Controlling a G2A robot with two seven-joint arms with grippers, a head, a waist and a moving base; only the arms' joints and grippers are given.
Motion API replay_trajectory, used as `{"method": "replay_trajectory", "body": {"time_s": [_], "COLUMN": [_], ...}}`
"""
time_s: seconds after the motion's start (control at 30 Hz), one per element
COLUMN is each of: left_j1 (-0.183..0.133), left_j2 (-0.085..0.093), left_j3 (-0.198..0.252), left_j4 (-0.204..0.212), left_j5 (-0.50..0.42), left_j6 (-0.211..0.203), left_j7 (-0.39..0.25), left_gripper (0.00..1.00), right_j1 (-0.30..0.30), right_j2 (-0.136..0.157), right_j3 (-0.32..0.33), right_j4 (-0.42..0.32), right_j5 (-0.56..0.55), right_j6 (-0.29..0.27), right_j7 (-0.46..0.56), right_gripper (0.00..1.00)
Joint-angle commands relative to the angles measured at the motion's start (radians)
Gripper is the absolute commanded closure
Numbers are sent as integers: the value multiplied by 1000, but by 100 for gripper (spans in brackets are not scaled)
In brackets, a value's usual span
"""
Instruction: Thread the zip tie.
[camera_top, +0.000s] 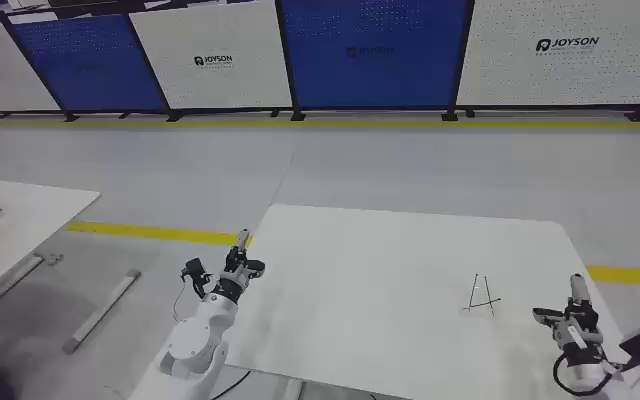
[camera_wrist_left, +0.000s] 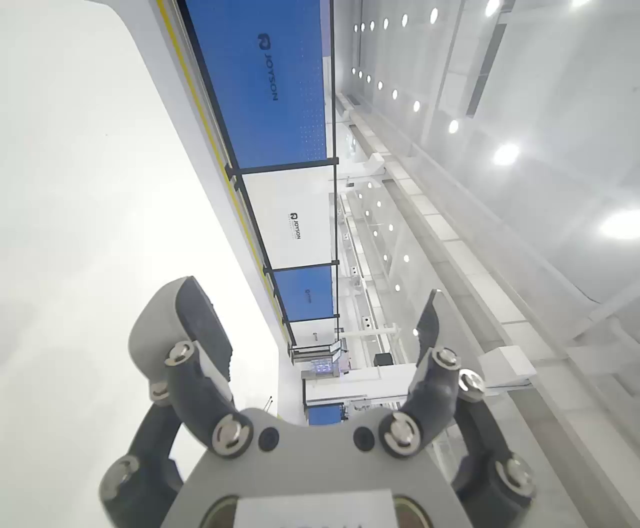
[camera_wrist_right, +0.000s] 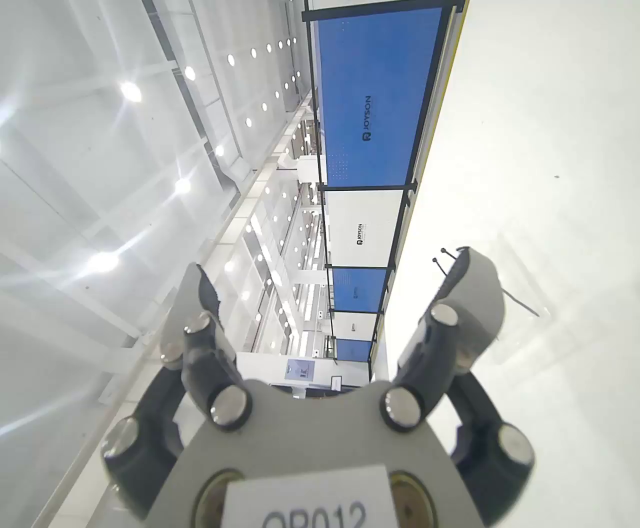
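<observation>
Lying flat on the white table (camera_top: 380, 300), toward its right side: thin black zip ties (camera_top: 483, 297), crossed in an A shape, long strands pointing roughly away from the robot, one strand across them. Near the right gripper (camera_top: 576, 285), on its left, jaws wide and holding nothing. Well apart from the left gripper (camera_top: 241, 240) at the opposite edge, likewise spread wide, empty. Probably a right-arm pick.

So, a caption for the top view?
Open left gripper and right gripper flank a table; zip ties lie nearer the right.
</observation>
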Motion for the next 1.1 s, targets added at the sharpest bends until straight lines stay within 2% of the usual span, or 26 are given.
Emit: {"method": "replay_trajectory", "body": {"time_s": [0.0, 0.1, 0.33, 0.97, 1.07], "left_j1": [0, 0, 0, 0, 0], "left_j2": [0, 0, 0, 0, 0], "left_j3": [0, 0, 0, 0, 0], "left_j4": [0, 0, 0, 0, 0], "left_j5": [0, 0, 0, 0, 0], "left_j6": [0, 0, 0, 0, 0], "left_j7": [0, 0, 0, 0, 0], "left_gripper": [0, 0, 0, 0, 0], "right_j1": [0, 7, 16, 17, 38], "right_j2": [4, 14, 29, 29, 42], "right_j3": [-7, 32, 84, 85, 105], "right_j4": [-7, -2, -5, -4, -1], "right_j5": [-33, -59, -98, -98, -172], "right_j6": [14, 58, 120, 123, 131], "right_j7": [51, 166, 358, 361, 475], "right_gripper": [0, 0, 0, 0, 0]}}
